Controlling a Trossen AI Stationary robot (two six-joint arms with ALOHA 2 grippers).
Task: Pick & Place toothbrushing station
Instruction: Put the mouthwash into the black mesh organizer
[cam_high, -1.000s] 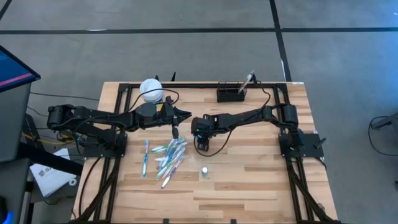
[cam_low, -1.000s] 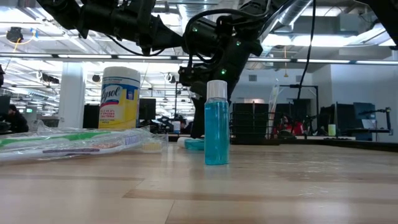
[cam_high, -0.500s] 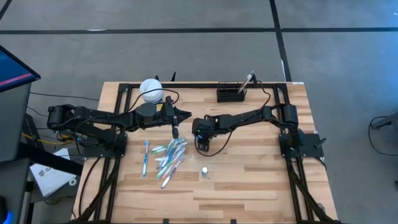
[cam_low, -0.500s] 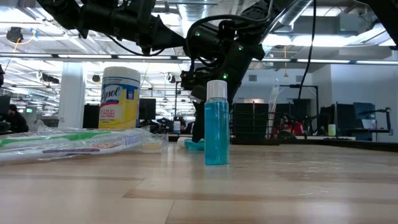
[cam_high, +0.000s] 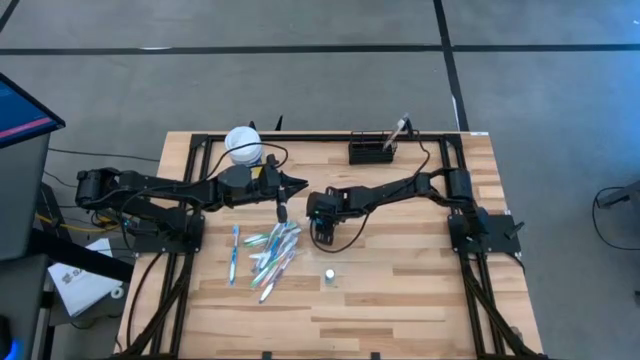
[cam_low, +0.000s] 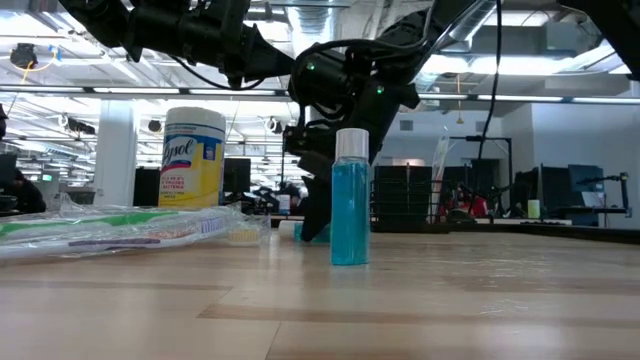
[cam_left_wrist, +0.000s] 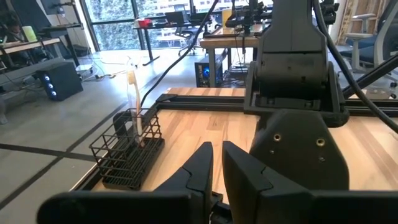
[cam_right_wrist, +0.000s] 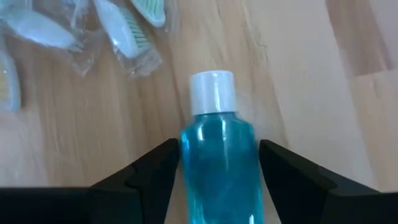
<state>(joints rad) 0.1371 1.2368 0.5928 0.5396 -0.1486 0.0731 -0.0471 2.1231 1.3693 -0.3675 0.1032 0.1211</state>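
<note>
Caddy (cam_high: 371, 152) holds upright toothbrush (cam_left_wrist: 132, 99); blue-liquid bottle (cam_low: 349, 198) capped.

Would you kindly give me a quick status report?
Right gripper open, fingers flanking blue bottle. Left gripper nearly shut, empty. Caddy at far edge, one toothbrush inside.

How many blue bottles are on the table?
2. One blue bottle stands upright on the table's front middle, right of the toothbrush pile; another lies between the right gripper's fingers; others may be hidden.

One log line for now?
right gripper open, aimed at blue bottle | left gripper by toothbrush pile | caddy at far edge
</note>
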